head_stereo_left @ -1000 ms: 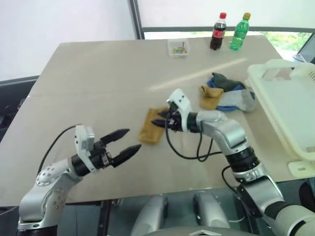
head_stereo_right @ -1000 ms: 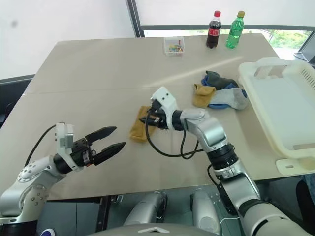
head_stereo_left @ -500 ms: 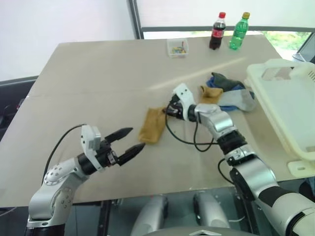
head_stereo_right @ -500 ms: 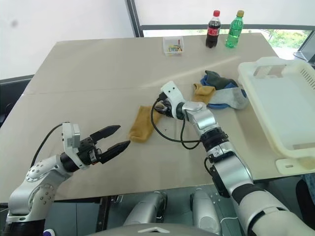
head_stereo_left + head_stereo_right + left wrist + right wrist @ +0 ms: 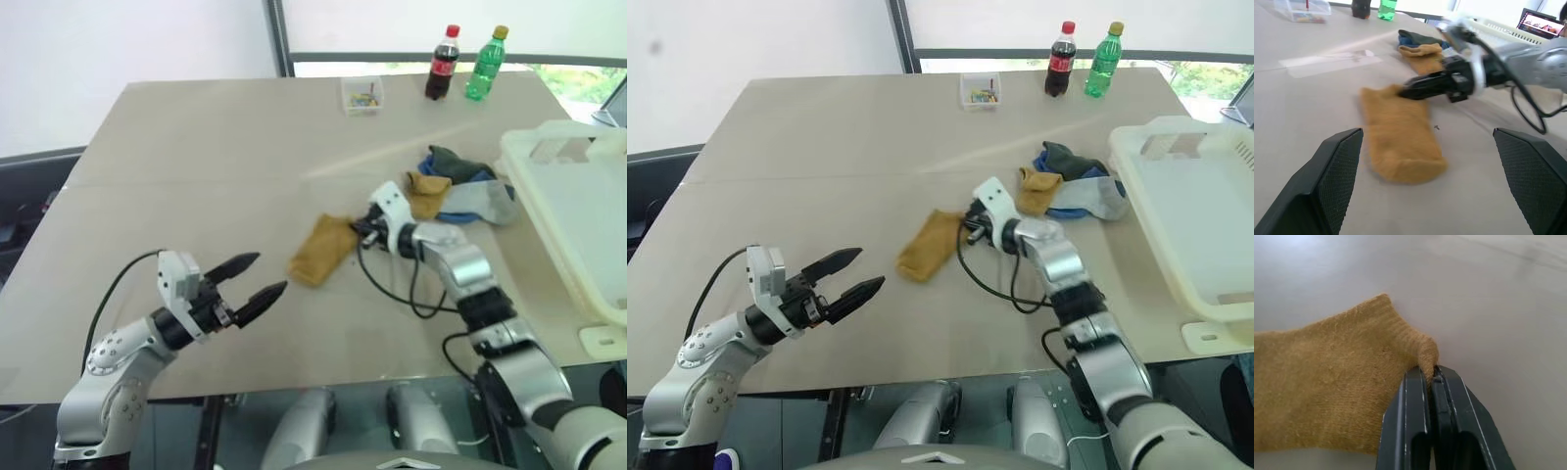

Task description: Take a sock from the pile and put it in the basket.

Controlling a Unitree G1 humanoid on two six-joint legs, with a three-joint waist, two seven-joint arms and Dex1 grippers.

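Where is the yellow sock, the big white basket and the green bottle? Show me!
yellow sock (image 5: 323, 251): left eye view, middle of the sock lying flat.
basket (image 5: 578, 211): left eye view, its pale inner floor.
green bottle (image 5: 487, 67): left eye view, the bottle's body.

The right gripper (image 5: 1432, 377) is squeezed tight and points low. The left gripper (image 5: 258, 277) waits with fingers wide apart.

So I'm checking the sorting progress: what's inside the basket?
The basket shows bare cream floor; no sock in the visible part. Its far right side is cut off. The mustard sock is still on the table, pinched by the right gripper.
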